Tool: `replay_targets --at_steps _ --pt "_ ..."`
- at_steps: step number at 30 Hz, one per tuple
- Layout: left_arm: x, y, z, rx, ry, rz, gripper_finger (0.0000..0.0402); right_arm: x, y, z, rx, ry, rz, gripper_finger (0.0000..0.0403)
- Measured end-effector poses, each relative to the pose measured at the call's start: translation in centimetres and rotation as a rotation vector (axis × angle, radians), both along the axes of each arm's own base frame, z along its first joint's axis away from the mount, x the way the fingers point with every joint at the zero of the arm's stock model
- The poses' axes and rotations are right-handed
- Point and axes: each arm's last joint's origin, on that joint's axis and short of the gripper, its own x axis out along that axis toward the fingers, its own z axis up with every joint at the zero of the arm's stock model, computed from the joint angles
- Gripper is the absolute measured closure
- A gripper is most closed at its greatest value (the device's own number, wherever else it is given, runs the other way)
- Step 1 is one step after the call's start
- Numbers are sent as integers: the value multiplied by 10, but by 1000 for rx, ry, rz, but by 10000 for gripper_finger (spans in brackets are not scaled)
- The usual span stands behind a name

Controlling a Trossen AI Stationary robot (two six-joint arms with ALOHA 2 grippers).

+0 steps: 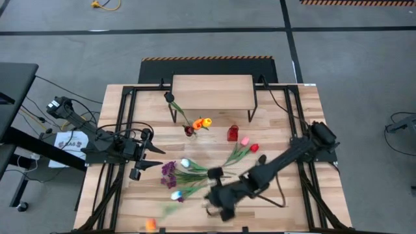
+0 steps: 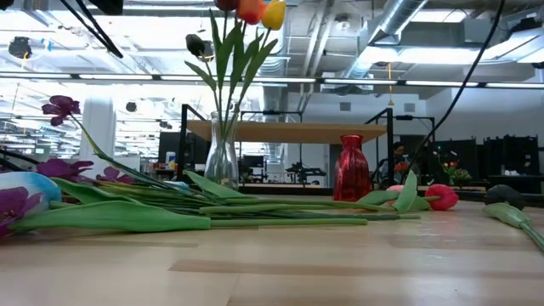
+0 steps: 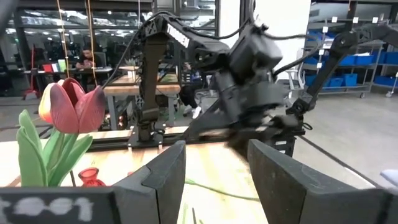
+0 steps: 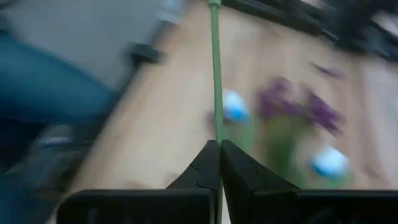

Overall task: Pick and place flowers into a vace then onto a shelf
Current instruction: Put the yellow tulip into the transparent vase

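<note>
A: So, from above, where is everything sitting around the clear vase (image 1: 190,130)?

B: Just behind it the shelf (image 1: 212,93) is standing at the table's far edge. A small red vase (image 1: 233,134) is standing just beside it on the right. The flowers (image 1: 185,174) are lying loose in front of it, pink and red heads near the red vase, purple sprigs on the left. The right gripper (image 1: 211,203) is hanging in front of that pile; the left gripper (image 1: 148,158) is waiting left of the vase.

A: And at table height?

B: The clear vase (image 2: 222,156) is holding tulips upright, the shelf (image 2: 289,131) showing behind it. Stems are lying across in front.

A: Left wrist?

B: Its fingers (image 3: 163,177) are standing partly apart, holding nothing. A red tulip (image 3: 69,106) is rising close by, and the right arm is blocking much beyond.

A: Right wrist?

B: The right gripper (image 4: 219,163) is pinching a thin green stem (image 4: 215,68), jaws closed on it, above blurred purple and blue heads.
</note>
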Motion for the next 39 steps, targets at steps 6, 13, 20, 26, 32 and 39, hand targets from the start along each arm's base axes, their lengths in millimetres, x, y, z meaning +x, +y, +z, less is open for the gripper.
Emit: replay_targets --at_steps 6,13,20,26,32,39 --pt "0 0 0 33 -3 16 237 -10 29 20 -11 -192 201 402" --pt "7 -4 4 37 -70 18 237 12 8 61 15 -574 26 402" --pt "25 -17 4 66 -178 36 237 42 -30 64 96 -694 -91 403" --pt "38 -26 -3 96 -223 58 237 62 -47 45 131 -707 -139 403" --pt "42 -28 -6 101 -228 60 237 65 -49 39 120 -684 -144 403" --pt "42 -30 -6 91 -237 11 237 64 -47 40 104 -690 -136 403"
